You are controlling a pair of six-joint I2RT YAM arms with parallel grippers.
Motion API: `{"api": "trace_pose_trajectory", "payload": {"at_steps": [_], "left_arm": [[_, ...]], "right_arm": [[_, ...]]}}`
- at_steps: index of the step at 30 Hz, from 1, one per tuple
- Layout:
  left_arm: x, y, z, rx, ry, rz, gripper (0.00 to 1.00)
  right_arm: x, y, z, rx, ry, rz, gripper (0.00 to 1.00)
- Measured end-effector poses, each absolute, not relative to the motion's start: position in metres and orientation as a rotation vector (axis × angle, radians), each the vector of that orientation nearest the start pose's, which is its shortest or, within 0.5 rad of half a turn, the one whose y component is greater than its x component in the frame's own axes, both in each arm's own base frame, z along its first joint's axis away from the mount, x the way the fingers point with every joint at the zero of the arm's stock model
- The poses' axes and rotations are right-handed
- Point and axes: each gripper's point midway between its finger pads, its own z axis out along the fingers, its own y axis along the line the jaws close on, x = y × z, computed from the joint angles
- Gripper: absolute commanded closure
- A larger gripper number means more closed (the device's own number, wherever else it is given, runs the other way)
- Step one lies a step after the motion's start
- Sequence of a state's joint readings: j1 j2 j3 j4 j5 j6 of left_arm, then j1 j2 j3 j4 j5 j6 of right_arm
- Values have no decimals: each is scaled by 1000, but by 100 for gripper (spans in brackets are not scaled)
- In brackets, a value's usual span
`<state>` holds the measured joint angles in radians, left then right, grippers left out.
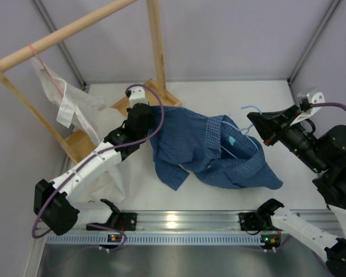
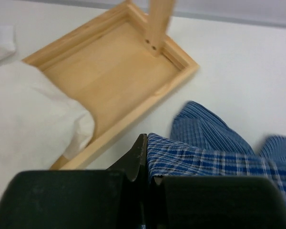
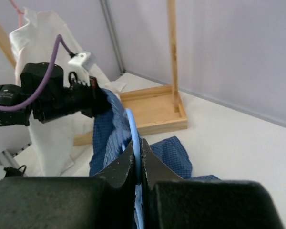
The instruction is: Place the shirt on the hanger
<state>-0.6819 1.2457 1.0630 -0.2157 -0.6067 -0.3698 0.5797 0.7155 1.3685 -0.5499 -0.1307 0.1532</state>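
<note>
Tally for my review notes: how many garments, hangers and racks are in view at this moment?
Garments: 2 (blue checked shirt, white garment)
Hangers: 2 (light-blue hanger, pink hanger)
Racks: 1 (wooden rack)
Total: 5

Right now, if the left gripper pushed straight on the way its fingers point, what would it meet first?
Most likely the near rail of the wooden rack base. The left gripper, shut on the shirt, aims at it, with the upright post beyond. Depth is hard to judge.
</note>
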Motion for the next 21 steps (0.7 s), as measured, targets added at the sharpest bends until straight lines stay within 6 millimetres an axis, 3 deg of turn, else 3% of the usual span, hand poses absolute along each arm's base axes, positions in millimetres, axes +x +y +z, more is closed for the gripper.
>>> {"api": "trace_pose_trajectory", "payload": {"at_steps": [4,8,12,16,21], "left_arm": [[368,-139,244,-252,1918,-102,100],[366,-157,240,-218,1947,-214,100],[355,-174,242,-145,1965,-330,100],[340,-180,269,-80,1911,-429,100],[323,-173,308,-44,1806,-478,100]], "right_arm": [[170,128,469,-361,1436,620,100],[163,120,478,-349,1409,610,100],[171,130,486,-373,1414,622,100],[191,150,483,-415,1459,631,100],[214,170,477,-451,1504,638,100]]}}
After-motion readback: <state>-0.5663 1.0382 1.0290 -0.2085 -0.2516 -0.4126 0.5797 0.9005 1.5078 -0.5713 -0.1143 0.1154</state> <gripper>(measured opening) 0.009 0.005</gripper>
